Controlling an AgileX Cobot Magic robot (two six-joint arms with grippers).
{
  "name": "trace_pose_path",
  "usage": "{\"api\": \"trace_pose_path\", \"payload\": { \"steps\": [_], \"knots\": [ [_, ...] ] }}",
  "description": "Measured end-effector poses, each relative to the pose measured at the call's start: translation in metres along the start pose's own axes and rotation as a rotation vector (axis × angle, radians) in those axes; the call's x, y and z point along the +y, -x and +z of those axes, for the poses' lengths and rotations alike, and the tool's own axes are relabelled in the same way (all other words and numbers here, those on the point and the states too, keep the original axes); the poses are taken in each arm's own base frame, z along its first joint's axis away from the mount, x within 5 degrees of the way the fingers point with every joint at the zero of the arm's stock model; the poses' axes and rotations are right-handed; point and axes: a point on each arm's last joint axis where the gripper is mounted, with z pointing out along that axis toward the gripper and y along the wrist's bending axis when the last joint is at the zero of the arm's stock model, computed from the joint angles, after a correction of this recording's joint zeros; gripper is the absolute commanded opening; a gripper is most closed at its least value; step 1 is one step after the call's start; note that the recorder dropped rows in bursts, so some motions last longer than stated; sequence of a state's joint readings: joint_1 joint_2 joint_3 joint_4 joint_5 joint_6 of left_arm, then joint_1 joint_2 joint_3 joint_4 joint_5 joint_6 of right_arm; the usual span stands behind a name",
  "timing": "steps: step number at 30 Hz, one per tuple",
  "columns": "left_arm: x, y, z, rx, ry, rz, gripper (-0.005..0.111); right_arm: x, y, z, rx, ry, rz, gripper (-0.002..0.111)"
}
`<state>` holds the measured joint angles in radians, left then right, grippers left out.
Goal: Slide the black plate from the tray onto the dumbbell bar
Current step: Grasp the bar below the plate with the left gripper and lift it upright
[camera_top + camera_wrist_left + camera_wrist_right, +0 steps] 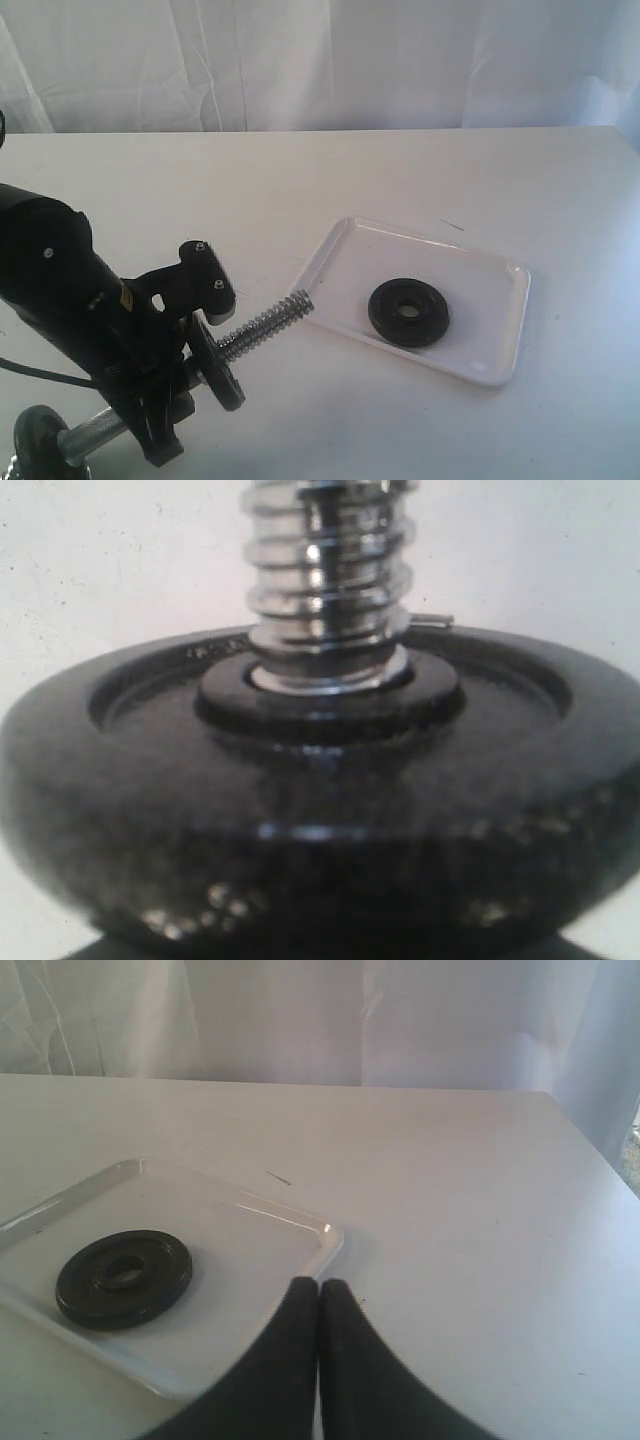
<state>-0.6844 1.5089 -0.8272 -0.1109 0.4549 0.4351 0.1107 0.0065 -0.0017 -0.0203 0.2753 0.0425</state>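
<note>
The dumbbell bar [265, 328] is bright polished metal with coarse threads; the black plate [409, 312] looks dull and grainy, the tray [482, 298] glossy white, the table [300, 180] matt.

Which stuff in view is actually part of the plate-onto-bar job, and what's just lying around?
Job: black plate; tray; dumbbell bar; right gripper, shut and empty.
Just there: disc already on the bar; disc at the bar's other end; thin dark sliver beyond the tray.
</note>
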Motion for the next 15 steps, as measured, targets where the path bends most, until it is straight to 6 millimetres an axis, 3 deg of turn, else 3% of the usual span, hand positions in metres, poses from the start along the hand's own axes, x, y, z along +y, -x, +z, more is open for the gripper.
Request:
{"api": "trace_pose_path", "payload": {
  "steps": [5,15],
  "knots": [
    [0.000,0.000,0.000,-0.001,-0.001,-0.002,0.000,0.000,0.006,0.000,-0.070,0.003,0.000,0.000],
    [0.000,0.000,0.000,-0.001,-0.001,-0.002,0.000,0.003,0.061,-0.024,-0.733,0.062,0.079,0.000]
  ]
}}
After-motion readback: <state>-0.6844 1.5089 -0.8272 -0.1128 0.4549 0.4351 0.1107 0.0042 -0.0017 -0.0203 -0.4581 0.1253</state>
